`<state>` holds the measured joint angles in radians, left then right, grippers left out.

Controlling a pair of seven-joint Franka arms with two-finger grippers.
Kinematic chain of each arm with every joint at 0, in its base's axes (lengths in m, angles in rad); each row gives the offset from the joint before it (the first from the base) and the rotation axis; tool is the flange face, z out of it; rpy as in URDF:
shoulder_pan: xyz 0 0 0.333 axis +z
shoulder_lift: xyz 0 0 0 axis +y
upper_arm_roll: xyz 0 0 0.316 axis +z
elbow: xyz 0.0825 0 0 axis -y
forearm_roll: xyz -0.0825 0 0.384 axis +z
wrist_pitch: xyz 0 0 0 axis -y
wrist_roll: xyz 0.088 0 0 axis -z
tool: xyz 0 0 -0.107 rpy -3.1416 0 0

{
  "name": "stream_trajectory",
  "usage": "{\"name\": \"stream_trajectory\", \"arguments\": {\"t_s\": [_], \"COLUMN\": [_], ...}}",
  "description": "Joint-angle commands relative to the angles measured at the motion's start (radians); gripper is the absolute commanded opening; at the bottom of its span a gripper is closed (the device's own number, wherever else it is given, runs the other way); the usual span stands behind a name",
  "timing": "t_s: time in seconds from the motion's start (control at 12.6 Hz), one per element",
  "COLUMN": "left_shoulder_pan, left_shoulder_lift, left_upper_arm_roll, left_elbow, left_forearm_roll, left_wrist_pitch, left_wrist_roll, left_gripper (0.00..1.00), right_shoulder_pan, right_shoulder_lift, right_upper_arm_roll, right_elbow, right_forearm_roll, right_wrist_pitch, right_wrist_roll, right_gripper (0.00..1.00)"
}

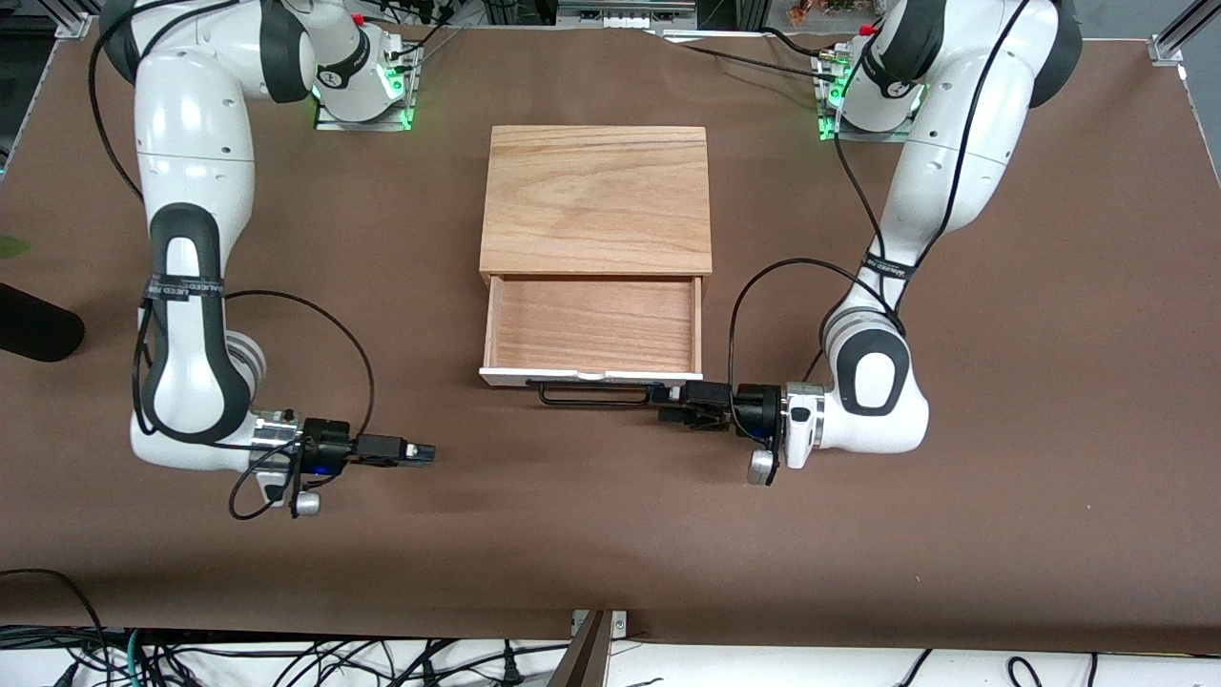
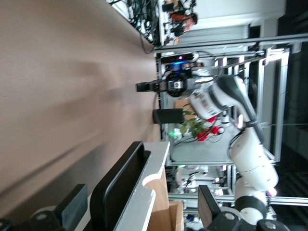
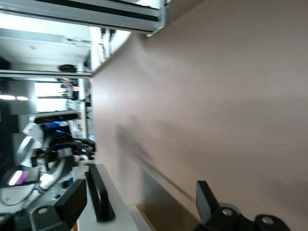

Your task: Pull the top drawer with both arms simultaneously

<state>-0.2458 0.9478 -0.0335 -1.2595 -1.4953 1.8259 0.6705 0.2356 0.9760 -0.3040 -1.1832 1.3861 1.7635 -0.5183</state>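
Observation:
The top drawer (image 1: 591,324) stands pulled out of the wooden cabinet (image 1: 596,196), showing its light wood bottom. Its white front (image 1: 591,377) and black bar handle (image 1: 591,393) face the front camera. My left gripper (image 1: 672,405) lies level at the handle's end toward the left arm. In the left wrist view this left gripper (image 2: 142,195) is open, with the handle (image 2: 118,187) and the white front (image 2: 149,192) between its fingers. My right gripper (image 1: 427,451) is open, well above bare table toward the right arm's end, apart from the drawer. In the right wrist view the handle (image 3: 98,197) shows farther off.
The cabinet sits mid-table between the two arm bases. A black rounded object (image 1: 33,329) lies at the table's edge on the right arm's end. Cables (image 1: 286,658) hang along the edge nearest the front camera. Brown table surface (image 1: 1049,382) surrounds the cabinet.

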Motion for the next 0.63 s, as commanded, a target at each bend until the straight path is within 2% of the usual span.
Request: {"name": "stream_trajectory", "arguments": {"t_s": [0.0,0.32,0.55], "left_shoulder_pan": [-0.007,0.011,0.037], "left_shoulder_lift": [-0.04,-0.133,-0.245], "left_upper_arm_roll": [0.052,0.066,0.073], "left_elbow": [0.02,0.049,0.022], "left_forearm_roll": [0.105,0.447,0.792], "left_wrist_pitch": [-0.011,-0.022,-0.033], "left_wrist_roll": [-0.064,-0.176,-0.193], "left_gripper": [1.0,1.0,1.0], "right_shoulder_pan": [0.007,0.007,0.034], "right_shoulder_lift": [-0.059,-0.124,-0.186], "right_upper_arm_roll": [-0.02,-0.02,-0.02], "right_elbow": [0.002,0.004,0.005], "right_forearm_roll": [-0.152,-0.395,-0.603], "right_wrist_pitch": [-0.002,-0.004,-0.003], "right_wrist_roll": [0.099,0.234,0.395], "right_gripper": [1.0,1.0,1.0]}}
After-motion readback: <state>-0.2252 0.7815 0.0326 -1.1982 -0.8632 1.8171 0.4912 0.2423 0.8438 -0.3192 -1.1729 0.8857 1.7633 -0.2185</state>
